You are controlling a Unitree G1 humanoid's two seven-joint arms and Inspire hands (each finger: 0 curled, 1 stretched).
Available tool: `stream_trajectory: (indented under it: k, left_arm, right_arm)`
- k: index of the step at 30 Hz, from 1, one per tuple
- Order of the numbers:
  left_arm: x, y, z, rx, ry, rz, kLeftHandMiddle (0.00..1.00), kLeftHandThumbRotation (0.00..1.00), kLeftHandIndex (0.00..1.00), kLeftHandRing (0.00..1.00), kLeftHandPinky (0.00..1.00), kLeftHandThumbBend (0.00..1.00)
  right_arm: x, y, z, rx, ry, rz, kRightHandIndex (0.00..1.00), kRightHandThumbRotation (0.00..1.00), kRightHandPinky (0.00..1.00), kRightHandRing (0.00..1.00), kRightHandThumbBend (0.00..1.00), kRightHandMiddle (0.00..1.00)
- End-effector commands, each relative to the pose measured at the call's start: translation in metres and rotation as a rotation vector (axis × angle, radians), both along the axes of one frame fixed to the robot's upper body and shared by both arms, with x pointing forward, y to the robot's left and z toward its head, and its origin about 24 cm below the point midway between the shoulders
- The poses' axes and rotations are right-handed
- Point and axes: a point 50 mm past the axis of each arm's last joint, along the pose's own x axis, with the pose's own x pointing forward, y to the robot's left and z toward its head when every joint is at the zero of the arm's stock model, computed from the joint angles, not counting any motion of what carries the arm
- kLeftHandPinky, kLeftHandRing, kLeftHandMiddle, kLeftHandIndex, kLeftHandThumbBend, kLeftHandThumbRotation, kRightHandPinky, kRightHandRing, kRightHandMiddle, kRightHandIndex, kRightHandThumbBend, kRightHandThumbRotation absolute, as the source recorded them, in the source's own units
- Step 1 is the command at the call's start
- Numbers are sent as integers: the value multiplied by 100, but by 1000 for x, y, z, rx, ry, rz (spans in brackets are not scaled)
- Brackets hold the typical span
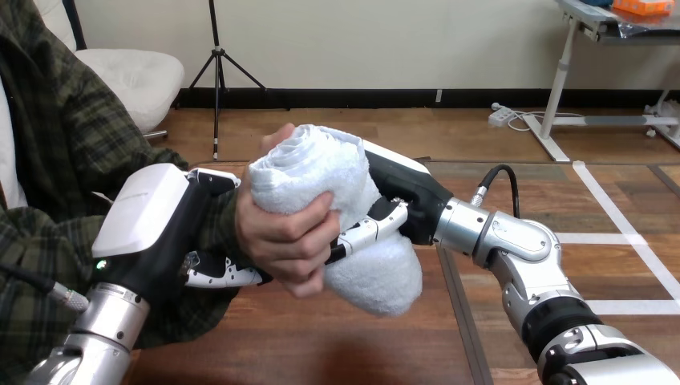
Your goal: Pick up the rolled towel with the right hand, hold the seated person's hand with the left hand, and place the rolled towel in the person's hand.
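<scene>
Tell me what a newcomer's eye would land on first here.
The white rolled towel at the centre, gripped at once by the person's hand and the robot's right hand, which curls round it from the right. At lower left, the left hand clasps the person's wrist.

Bright, even indoor light from above, rolled towel (321, 172) near glaring white at frame centre, soft shade on its underside, small highlights on the silver forearm (521, 241) at lower right, dull sheen on wooden table (361, 345)
</scene>
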Motion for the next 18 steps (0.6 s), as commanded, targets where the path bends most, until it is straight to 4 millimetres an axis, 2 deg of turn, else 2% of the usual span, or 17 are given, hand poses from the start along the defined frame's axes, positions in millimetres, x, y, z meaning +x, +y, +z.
stream_trajectory:
  k: [1, 18]
  left_arm:
    - [5, -30, 17, -37, -101, -130, 36, 0, 36, 29, 24, 93]
    - [6, -32, 16, -49, -102, -142, 36, 0, 36, 29, 24, 93]
  right_arm:
    - [8, 18, 28, 20, -87, 70, 37, 0, 13, 18, 84, 27]
    - [8, 14, 29, 10, -106, 58, 37, 0, 14, 19, 84, 29]
